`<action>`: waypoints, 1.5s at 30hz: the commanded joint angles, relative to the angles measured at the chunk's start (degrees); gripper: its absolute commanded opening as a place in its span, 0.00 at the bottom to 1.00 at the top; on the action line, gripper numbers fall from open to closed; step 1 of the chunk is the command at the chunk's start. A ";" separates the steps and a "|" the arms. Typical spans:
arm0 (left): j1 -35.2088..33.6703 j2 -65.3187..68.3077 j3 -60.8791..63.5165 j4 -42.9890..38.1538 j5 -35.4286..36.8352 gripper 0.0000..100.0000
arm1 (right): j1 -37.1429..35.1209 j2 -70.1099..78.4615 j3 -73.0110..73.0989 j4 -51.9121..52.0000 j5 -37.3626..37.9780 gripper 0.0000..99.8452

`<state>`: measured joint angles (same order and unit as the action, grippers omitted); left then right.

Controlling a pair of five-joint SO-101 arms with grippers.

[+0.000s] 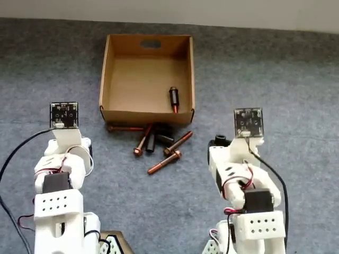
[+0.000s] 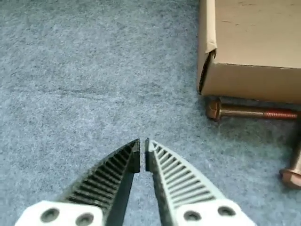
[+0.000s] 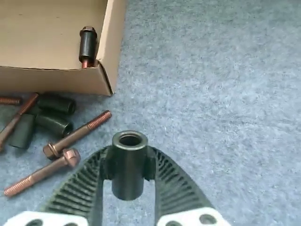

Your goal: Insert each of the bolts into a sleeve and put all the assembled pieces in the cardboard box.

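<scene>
The cardboard box (image 1: 146, 69) stands at the back middle, with one bolt in a black sleeve (image 1: 173, 99) lying inside it (image 3: 87, 44). Several copper bolts (image 1: 164, 162) and three black sleeves (image 1: 151, 142) lie loose on the carpet just before the box's front wall. My right gripper (image 3: 128, 157) is shut on a black sleeve (image 3: 128, 165), held with its open end up, to the right of that pile (image 1: 219, 141). My left gripper (image 2: 142, 153) is shut and holds nothing, low over bare carpet left of the box corner (image 2: 207, 70) and of one bolt (image 2: 249, 112).
Grey carpet covers the table. The left arm (image 1: 61, 159) and the right arm (image 1: 243, 180) stand at the front, with open carpet between them and to either side of the box. A second bolt head (image 2: 291, 176) lies near the left gripper.
</scene>
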<state>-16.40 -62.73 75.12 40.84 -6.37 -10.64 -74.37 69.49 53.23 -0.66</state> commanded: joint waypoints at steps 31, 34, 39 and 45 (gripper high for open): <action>25.89 52.09 -37.23 10.11 2.46 0.20 | -0.31 -14.20 11.91 -3.91 -0.62 0.01; 25.89 53.23 -39.43 10.20 3.52 0.20 | -0.31 -14.20 11.91 -3.91 -0.62 0.01; 27.12 56.13 -39.96 10.29 3.34 0.20 | -0.31 -14.20 11.91 -3.91 -0.62 0.01; 27.38 62.29 -41.36 10.37 3.25 0.20 | -0.31 -14.20 11.91 -3.91 -0.62 0.01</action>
<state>10.42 -1.89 36.26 50.68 -3.30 -10.64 -88.09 81.89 50.42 -0.92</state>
